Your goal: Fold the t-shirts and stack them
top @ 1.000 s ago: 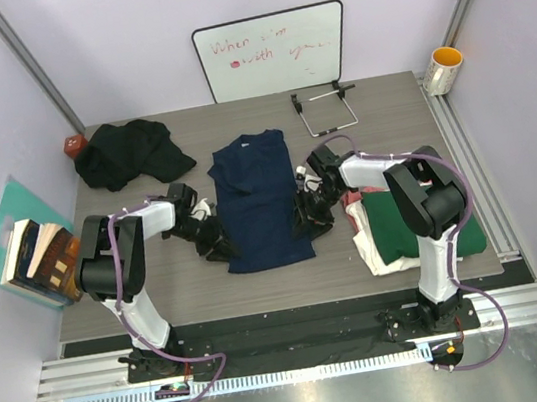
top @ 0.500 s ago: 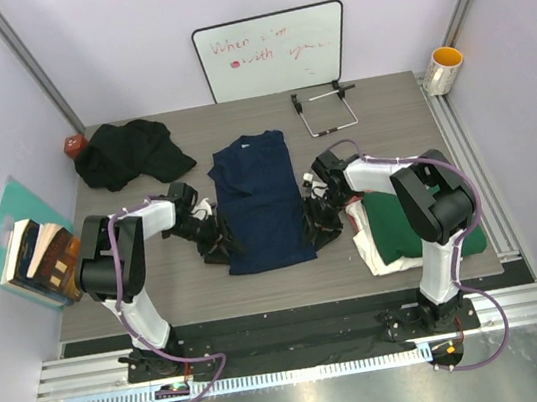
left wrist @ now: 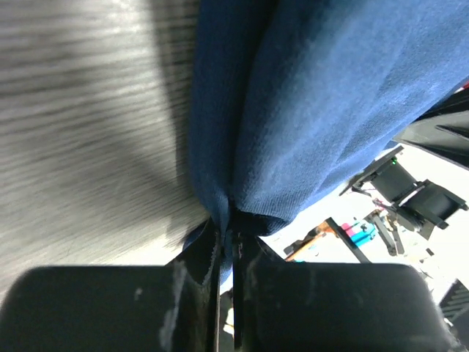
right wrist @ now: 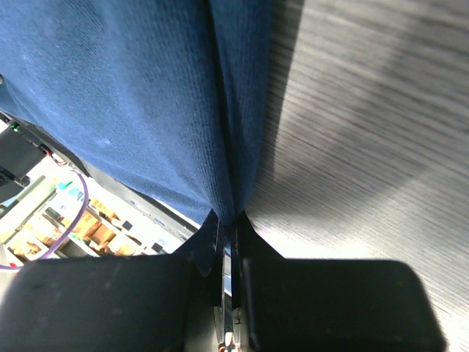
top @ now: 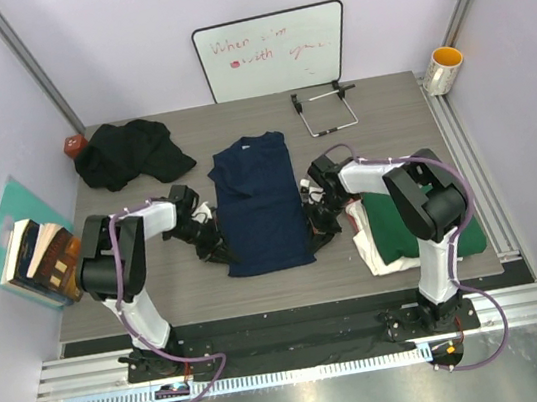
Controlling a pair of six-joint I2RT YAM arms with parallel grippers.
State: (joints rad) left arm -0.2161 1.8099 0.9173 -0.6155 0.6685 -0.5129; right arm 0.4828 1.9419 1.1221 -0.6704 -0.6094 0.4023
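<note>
You are working over a grey wood-grain table, and the navy shirt is lying flat in the middle of it, collar toward the far edge and sides already turned in to a narrow panel. It is looking soft, light and limp, so it is likely going to sag and drag rather than hold a shape. The corners of the near hem are looking like the right places to hold it, and that is where you are gripping. The left gripper is pinching the hem's left corner, with cloth bunching between its closed jaws. The right gripper is pinching the right corner in the same way.

The black shirt is sitting crumpled at the far left corner. At the right, the dark green shirt is resting folded on the cream-white shirt, with the pink-red shirt peeking out beside them.

The whiteboard is leaning against the back wall, and only "When" and "with" are reading clearly in its red writing. No brand or label is readable on any shirt.
</note>
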